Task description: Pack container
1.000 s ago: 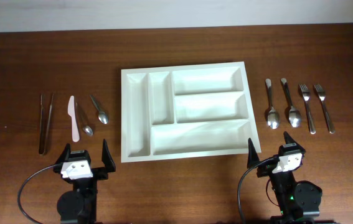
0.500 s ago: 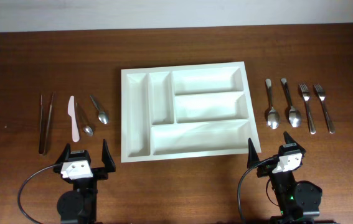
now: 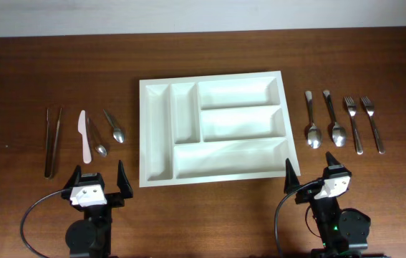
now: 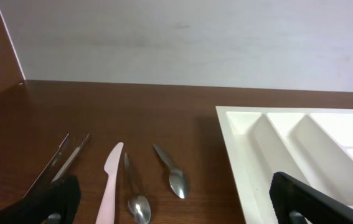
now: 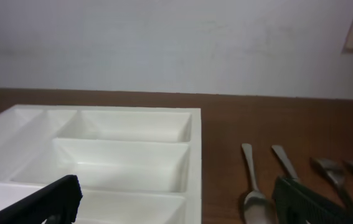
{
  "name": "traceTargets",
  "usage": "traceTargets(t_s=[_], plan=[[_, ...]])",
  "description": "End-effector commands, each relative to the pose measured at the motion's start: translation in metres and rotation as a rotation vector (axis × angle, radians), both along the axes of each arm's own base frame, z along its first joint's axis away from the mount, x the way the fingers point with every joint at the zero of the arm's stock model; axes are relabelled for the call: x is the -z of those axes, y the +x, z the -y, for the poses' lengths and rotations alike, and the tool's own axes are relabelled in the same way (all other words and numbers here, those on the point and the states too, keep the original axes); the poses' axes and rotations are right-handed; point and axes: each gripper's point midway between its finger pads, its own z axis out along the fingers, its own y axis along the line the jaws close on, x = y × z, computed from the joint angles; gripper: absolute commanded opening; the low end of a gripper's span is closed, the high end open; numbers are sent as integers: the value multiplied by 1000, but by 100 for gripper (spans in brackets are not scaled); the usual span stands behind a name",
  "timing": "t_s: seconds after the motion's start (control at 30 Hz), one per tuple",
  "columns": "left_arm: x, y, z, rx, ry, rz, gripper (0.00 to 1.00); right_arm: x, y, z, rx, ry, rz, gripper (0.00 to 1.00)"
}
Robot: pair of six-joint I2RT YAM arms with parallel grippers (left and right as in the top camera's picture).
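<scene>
The white five-compartment container (image 3: 215, 79) sits empty at the table's middle; it also shows in the left wrist view (image 4: 241, 146) and the right wrist view (image 5: 195, 155). Left of it lie a pair of metal tongs (image 3: 51, 140), a white plastic knife (image 3: 84, 135) and two spoons (image 3: 114, 125). Right of it lie two spoons (image 3: 311, 120) and two forks (image 3: 353, 125). My left gripper (image 3: 98, 177) is open and empty near the front edge, below the left cutlery. My right gripper (image 3: 310, 169) is open and empty, below the right spoons.
A white wall runs along the table's far edge (image 4: 164, 81). Black cables loop beside each arm base (image 3: 34, 215).
</scene>
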Motion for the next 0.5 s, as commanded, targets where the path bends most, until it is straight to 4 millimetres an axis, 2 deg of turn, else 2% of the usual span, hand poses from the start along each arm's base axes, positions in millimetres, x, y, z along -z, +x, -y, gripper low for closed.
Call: traceTargets(t_s=[0.0,0.1,0.13,0.17,0.2,0.33,0.47], plan=[[2,0,2,13,14,-1,99,-32,1,16,104,95,21,99],[2,0,2,13,14,-1,99,-90,4,38,226,81,45,99],[2,0,2,13,14,-1,99,-98,6,39,233,71,37,99],[2,0,2,13,14,-1,99,-117,13,39,234,42,-2,99],[2,0,2,13,14,-1,99,-126,20,39,233,21,-41,99],[2,0,2,13,14,-1,99,-151,65,39,224,-59,-315,99],[2,0,2,13,14,-1,99,-157,100,41,224,-86,-552,99]])
